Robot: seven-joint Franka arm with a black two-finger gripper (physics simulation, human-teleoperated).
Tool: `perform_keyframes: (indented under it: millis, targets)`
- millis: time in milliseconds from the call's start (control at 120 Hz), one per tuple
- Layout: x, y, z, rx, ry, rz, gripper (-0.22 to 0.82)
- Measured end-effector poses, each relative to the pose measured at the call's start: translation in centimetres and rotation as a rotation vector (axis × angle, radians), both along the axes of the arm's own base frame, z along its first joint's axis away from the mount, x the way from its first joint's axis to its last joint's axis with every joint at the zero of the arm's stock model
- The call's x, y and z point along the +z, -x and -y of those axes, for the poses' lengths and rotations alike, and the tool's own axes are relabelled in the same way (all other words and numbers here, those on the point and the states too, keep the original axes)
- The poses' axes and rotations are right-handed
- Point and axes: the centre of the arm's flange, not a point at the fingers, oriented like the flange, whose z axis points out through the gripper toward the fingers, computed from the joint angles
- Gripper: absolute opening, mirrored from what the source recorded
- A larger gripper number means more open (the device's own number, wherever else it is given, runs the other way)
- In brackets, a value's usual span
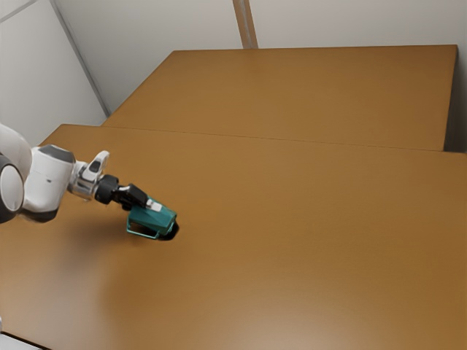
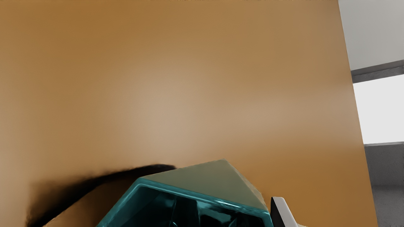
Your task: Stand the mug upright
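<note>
Toward the worktop edge at exterior view's left: mug tilted, mouth toward jaws; can't tell jaw opening or grip.

Mug: glossy teal, shiny rim. Table: smooth, wood-brown, soft sheen. Walls: smooth, matt.

I have my black gripper against the tilted teal mug, above the brown tabletop.

The white Franka arm reached in from the exterior view's left, its wrist and black gripper slanting downward toward that view's right.
</note>
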Motion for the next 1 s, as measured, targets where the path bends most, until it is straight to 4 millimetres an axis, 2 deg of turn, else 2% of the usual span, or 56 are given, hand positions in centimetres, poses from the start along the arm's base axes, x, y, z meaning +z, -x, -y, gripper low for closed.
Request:
perform_keyframes:
  millis: [167,325,450,650,775,858,1000]
  targets:
    - [3.1,-1.3,1.9,-0.035,-0.003,0.053,-0.16]
    - [7.5,-3.6,5.0,-0.124,-0.072,0.116,-0.17]
    - [10.7,-4.6,8.1,-0.244,-0.225,0.144,-0.17]
    - [14.4,-5.1,13.1,-0.464,-0.572,0.178,-0.18]
    - [15.0,-3.3,16.2,-0.551,-0.736,0.202,-0.18]
    - [14.9,-3.0,17.8,-0.587,-0.822,0.218,-0.18]
    - [14.0,-3.7,17.8,-0.581,-0.922,0.203,-0.18]
